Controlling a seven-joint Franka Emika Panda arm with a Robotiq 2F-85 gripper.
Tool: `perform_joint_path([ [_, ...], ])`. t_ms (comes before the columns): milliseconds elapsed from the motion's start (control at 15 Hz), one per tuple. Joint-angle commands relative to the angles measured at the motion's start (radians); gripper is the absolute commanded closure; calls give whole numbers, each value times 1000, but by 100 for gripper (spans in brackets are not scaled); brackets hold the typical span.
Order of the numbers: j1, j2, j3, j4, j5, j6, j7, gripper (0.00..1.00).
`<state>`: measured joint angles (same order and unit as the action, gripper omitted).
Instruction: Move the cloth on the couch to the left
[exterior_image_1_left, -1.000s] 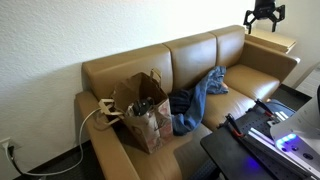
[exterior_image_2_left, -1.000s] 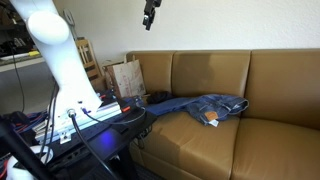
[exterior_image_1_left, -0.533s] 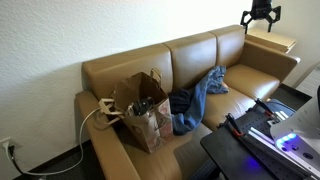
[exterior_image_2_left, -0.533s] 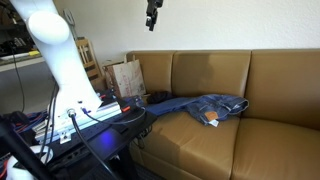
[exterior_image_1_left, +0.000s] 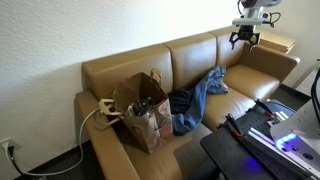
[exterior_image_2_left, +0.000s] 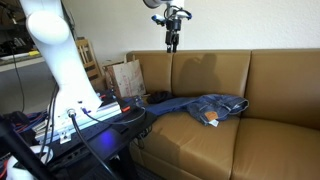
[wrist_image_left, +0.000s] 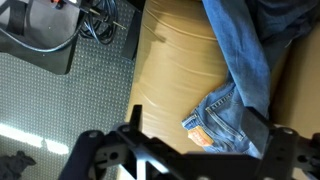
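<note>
The cloth, rumpled blue denim, lies on the seat surface of the couch. It is spread mostly over the middle cushion. One end climbs toward the back edge of the seat, and the other trails across the seat to beside the brown paper bag. In an exterior view the cloth stretches along the seat from the bag toward the middle of the couch. A small tan patch shows near the front edge. The wrist view looks down on the denim and that patch, with bare tan leather beside them.

The bag stands on the end cushion by one armrest, and a white cable is draped over that armrest's outer edge. A light wooden side table sits past the opposite end of the couch.

The jaws hang in the air well above the seat, apart from the cloth and pointing down. They are spread wide and hold nothing.
</note>
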<state>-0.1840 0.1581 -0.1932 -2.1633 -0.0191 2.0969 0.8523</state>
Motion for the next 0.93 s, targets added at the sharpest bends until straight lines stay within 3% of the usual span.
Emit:
perform_joint_path([
  [0, 11, 17, -12, 2, 17, -8, 4, 0],
  [200, 14, 28, -13, 5, 21, -9, 4, 0],
  [267, 25, 30, -16, -9, -30, 32, 24, 0],
  [667, 53, 283, -40, 23, -54, 481, 217, 0],
  [867, 116, 439, -110, 82, -49, 685, 357, 0],
])
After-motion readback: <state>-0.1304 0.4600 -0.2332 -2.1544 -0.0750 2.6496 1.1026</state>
